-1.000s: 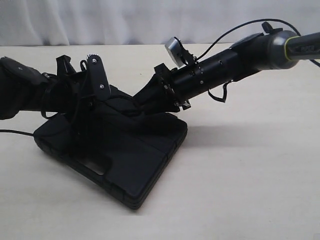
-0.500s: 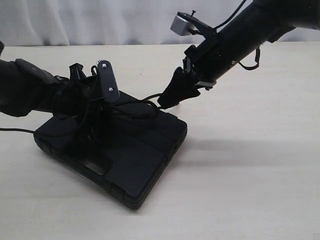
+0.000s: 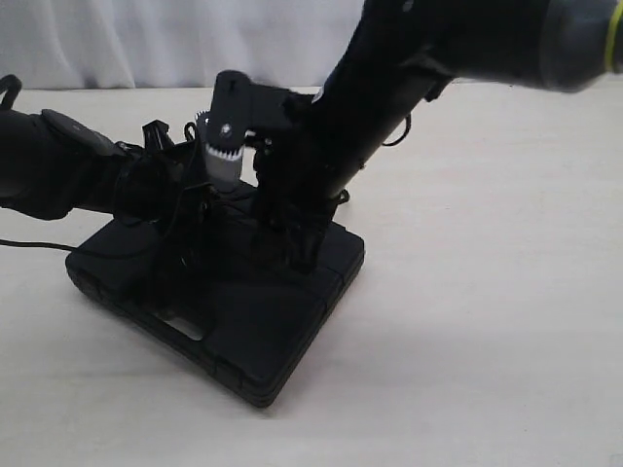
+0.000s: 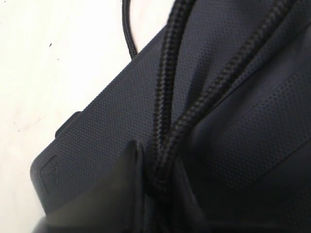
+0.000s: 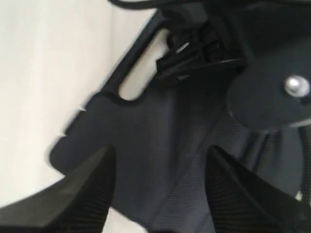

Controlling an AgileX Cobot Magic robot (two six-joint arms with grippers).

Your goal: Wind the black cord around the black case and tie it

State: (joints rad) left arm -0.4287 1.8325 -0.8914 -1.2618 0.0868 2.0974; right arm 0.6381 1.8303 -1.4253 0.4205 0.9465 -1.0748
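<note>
The black case lies flat on the pale table, textured, with a handle slot at its near left edge. My left gripper rests over the case's far part and is shut on the black cord; two braided strands run from its jaws across the case lid. My right gripper points straight down over the case's middle, open, with only the case between its fingers. The cord's path under the arms is hidden in the exterior view.
The pale table stretches to the right and front of the case. A white curtain closes the back. A thin cable trails off the left arm along the table.
My right arm swung up and left, then came down over the case's middle, now pointing downward with its jaws apart. The left gripper stayed on the case holding the cord.
</note>
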